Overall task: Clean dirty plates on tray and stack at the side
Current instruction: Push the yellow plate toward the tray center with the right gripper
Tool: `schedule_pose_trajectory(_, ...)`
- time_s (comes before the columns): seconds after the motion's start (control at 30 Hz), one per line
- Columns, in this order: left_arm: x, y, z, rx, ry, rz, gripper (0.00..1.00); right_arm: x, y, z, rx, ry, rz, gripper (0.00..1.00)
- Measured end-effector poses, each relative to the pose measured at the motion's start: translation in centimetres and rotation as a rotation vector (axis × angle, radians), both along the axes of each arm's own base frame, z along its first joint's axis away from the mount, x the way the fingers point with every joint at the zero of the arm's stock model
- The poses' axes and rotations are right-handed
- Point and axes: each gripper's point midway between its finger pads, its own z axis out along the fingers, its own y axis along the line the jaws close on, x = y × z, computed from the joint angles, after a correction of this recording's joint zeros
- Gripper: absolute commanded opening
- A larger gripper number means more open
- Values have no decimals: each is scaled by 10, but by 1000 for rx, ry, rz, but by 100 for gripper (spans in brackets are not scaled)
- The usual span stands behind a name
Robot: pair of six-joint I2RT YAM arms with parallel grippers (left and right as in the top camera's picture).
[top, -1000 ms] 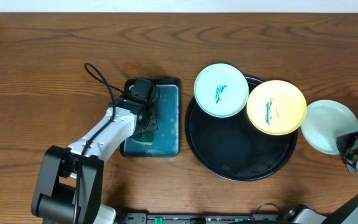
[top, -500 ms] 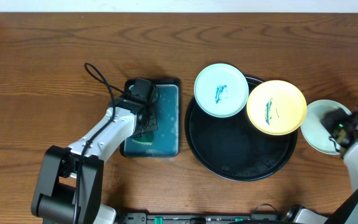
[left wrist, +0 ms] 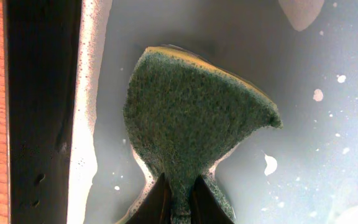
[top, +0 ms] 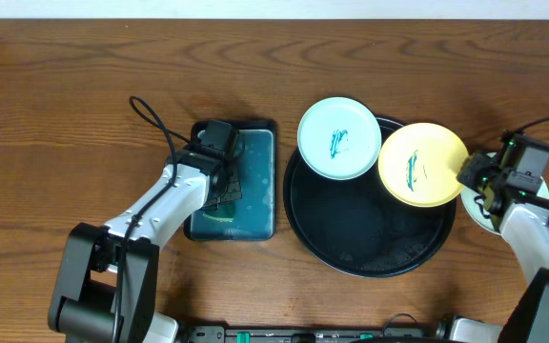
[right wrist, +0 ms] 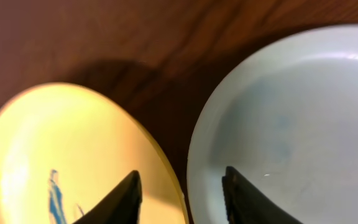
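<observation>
On the black tray [top: 370, 233] lean two plates with teal scribbles: a mint-white plate [top: 339, 138] on its upper-left rim and a yellow plate [top: 423, 164] on its right rim. A third, pale plate [top: 477, 215] lies on the table right of the tray, mostly under my right arm. My right gripper [top: 469, 176] is open, straddling the yellow plate's [right wrist: 61, 155] right rim, with the pale plate [right wrist: 291, 118] under its other finger. My left gripper [top: 219, 183] is shut on a green sponge [left wrist: 191, 118] over soapy water.
A rectangular teal tray [top: 255, 205] with soapy water sits left of the black tray. A black cable [top: 151, 119] loops in the air above the left arm. Bare wood lies along the table's far side.
My right gripper has swung from the pale plate's near right side up and left, to the yellow plate's right rim. The left arm and sponge have not moved.
</observation>
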Motion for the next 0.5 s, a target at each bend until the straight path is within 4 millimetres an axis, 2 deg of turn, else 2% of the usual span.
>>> schedule_pose_trajectory(0.17,0,0,0,0,0,0,8,-4,2,-19,5,57,9,12)
schedule_pose_trajectory(0.27,0,0,0,0,0,0,9,-5,4,-21,6,65,17,3)
schedule_pose_trajectory(0.5,0,0,0,0,0,0,9,-10,7,-14,8,71,23,1)
